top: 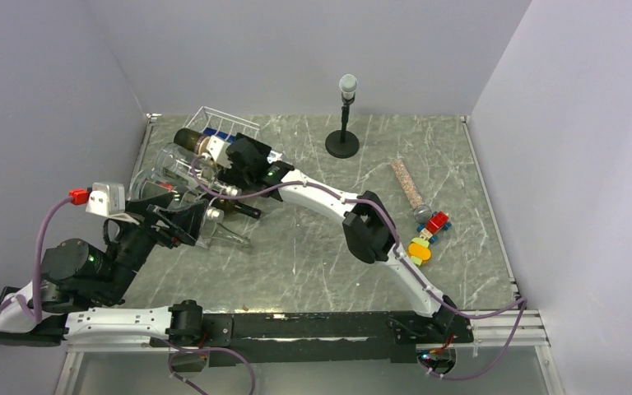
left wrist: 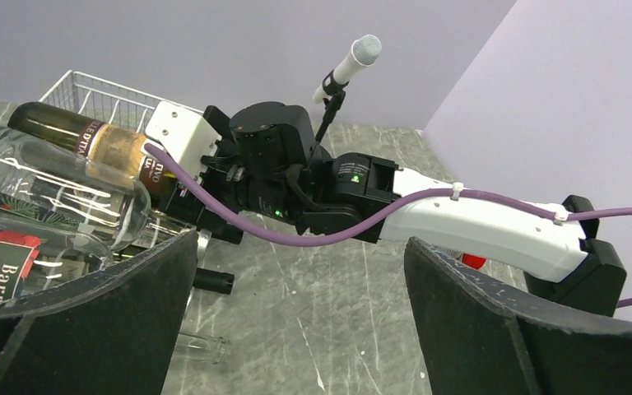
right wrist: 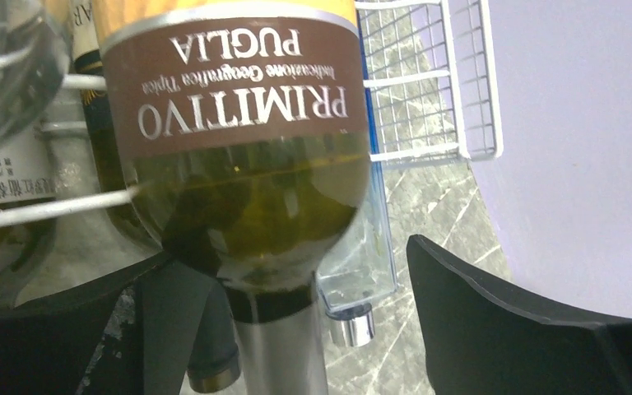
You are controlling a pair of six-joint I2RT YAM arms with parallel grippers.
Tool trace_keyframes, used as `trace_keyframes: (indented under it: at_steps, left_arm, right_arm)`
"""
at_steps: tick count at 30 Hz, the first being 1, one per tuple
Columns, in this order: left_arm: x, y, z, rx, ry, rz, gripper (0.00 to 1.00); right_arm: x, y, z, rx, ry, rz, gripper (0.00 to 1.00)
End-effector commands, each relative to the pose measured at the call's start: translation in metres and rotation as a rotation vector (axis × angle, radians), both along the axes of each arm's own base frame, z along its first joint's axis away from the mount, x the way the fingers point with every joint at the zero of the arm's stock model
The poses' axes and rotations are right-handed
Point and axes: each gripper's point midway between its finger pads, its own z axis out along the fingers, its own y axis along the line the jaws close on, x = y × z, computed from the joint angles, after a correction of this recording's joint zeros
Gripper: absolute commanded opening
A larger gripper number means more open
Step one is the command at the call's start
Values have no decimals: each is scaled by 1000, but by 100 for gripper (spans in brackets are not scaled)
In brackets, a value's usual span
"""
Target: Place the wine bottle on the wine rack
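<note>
Wine bottle (right wrist: 239, 148) lies on its side across the wires of the wine rack (right wrist: 428, 82), at the table's 11 o'clock corner, neck toward 4 o'clock. Right gripper (right wrist: 288, 263) straddles the neck with fingers apart, the right one clearly off the glass, so the rack looks to be carrying the weight. Left gripper (left wrist: 300, 247) is wide apart and empty, by the clear bottles (left wrist: 58, 189) at 9 o'clock, likely to keep clear.
</note>
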Motion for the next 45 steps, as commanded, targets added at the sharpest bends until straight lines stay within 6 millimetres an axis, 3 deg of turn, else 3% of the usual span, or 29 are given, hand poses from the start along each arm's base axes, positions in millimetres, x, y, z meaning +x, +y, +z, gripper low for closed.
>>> trace_keyframes:
  at_steps: [1, 11, 17, 22, 26, 33, 38, 41, 45]
  left_arm:
    - [0, 10, 7, -42, 6, 12, 99]
    - [0, 11, 7, -45, 10, 13, 99]
    - [0, 9, 6, -39, 15, 6, 99]
    - [0, 12, 5, -60, 31, 13, 99]
    - [-4, 11, 9, -101, 26, -33, 99]
    - [-15, 1, 12, -199, 43, -135, 99]
    - [-14, -27, 3, -96, 30, -148, 99]
    - [-12, -61, 2, -5, -6, -160, 99]
    - [-7, -121, -26, 244, 13, -146, 99]
  right_arm:
    - [-14, 2, 47, 48, -64, 31, 93]
    - [-27, -20, 66, 61, -74, 29, 97]
    - [-47, -31, 83, 101, -36, 63, 100]
    - [-61, -53, 102, 117, -10, 31, 100]
    - [-87, -79, 117, 175, 91, -2, 100]
    - [-131, -157, 142, 372, 254, -179, 100]
    - [-137, -235, 130, 429, 300, -431, 100]
    - [-139, -281, 119, 461, 305, -567, 100]
    - [-144, -321, 109, 526, 326, -673, 100]
